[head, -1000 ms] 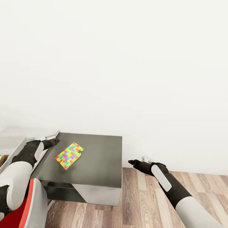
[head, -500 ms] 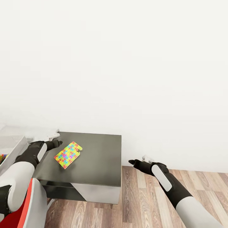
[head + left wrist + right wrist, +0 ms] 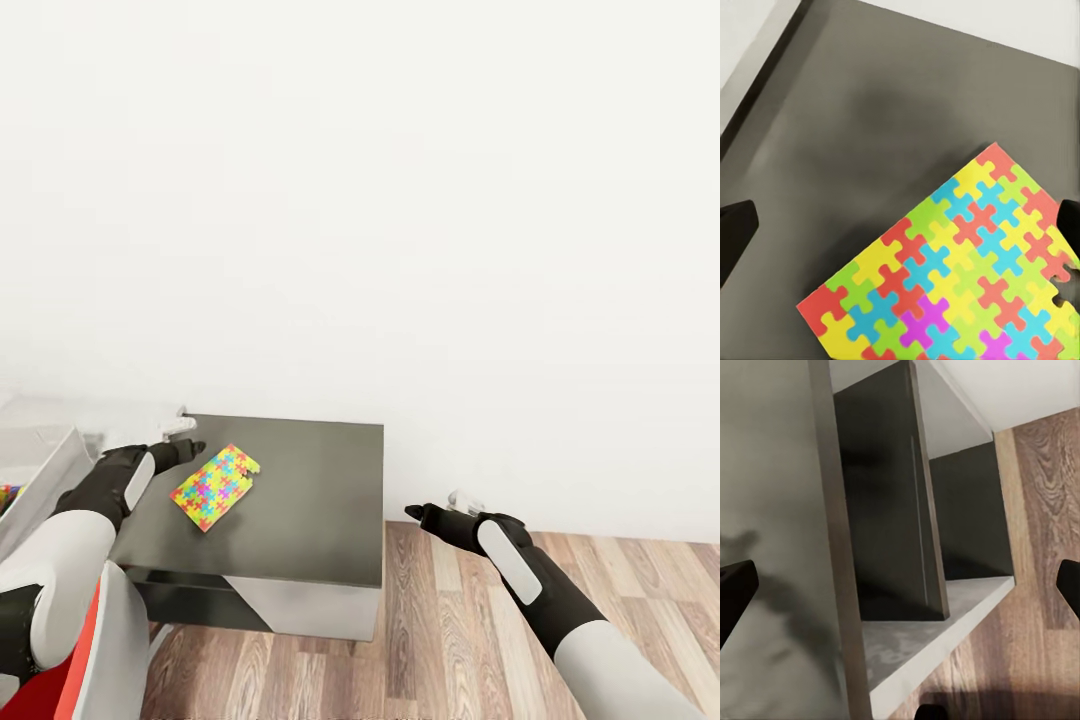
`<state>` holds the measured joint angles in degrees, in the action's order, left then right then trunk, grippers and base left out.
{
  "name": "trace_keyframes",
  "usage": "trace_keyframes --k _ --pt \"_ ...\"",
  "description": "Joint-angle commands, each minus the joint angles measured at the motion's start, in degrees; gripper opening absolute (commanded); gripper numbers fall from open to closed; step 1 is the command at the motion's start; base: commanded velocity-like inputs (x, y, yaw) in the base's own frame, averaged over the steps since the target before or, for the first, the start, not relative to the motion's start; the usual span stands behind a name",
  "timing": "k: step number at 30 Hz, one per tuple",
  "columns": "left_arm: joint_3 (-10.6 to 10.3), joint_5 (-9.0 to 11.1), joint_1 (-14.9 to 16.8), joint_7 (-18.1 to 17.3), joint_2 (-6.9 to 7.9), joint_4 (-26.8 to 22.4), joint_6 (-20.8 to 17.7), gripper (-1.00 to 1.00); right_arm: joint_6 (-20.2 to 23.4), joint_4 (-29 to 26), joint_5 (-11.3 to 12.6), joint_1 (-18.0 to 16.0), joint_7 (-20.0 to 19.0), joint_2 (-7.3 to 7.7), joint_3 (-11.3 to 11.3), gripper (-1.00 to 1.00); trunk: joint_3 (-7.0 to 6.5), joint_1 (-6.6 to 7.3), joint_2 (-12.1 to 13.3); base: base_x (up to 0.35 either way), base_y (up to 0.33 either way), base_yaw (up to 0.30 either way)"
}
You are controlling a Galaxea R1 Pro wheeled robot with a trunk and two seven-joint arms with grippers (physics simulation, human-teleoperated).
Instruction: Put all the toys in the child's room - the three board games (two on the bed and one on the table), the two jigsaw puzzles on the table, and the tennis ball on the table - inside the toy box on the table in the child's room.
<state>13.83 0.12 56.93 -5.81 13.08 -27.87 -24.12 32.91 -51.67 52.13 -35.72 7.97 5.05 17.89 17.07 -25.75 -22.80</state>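
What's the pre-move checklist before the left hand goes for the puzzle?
1. Target in view: ok. The jigsaw puzzle lies flat on the dark grey cabinet.
2. Left hand open: ok. In the left wrist view its fingertips stand wide apart with nothing between.
3. Left hand lined up: not ok. It sits by the cabinet's far left corner, beside the puzzle, not over it.
4. Puzzle edge free to grip: cannot tell. It lies flat on the top.
5. Right hand out of the way: ok. It is open, off the cabinet's right side over the wood floor.
6. Toy box placement: cannot tell.
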Motion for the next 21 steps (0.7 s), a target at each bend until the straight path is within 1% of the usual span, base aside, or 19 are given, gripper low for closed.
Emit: trace_keyframes --k 1,4,5,10,21 --pt "0.3 0.0 0.0 -0.3 -0.12 -0.1 -0.3 1.00 0.1 -0.1 0.6 -0.1 0.6 0.06 0.2 1.00 0.20 -0.03 -0.1 0.000 0.000 0.000" --pt "-0.1 -0.1 0.0 -0.3 -0.45 -0.1 -0.2 1.00 0.0 -0.1 0.6 -0.1 0.6 0.03 0.2 1.00 0.47 -0.03 -0.1 0.000 0.000 0.000" --pt "-0.9 -0.1 0.0 -0.3 -0.54 -0.1 -0.1 1.00 0.0 -0.1 0.6 -0.1 0.6 0.00 0.2 1.00 0.56 -0.03 -0.1 0.000 0.000 0.000" --pt "-2.3 0.0 0.0 -0.3 -0.59 -0.1 0.5 1.00 0.0 0.0 0.6 -0.1 0.6 -0.04 0.3 1.00 1.03 -0.03 -0.1 0.000 0.000 0.000" --pt "-2.7 0.0 0.0 -0.3 -0.65 -0.1 0.8 1.00 0.0 0.1 0.6 -0.1 0.6 -0.04 0.3 1.00 2.06 -0.03 -0.1 0.000 0.000 0.000"
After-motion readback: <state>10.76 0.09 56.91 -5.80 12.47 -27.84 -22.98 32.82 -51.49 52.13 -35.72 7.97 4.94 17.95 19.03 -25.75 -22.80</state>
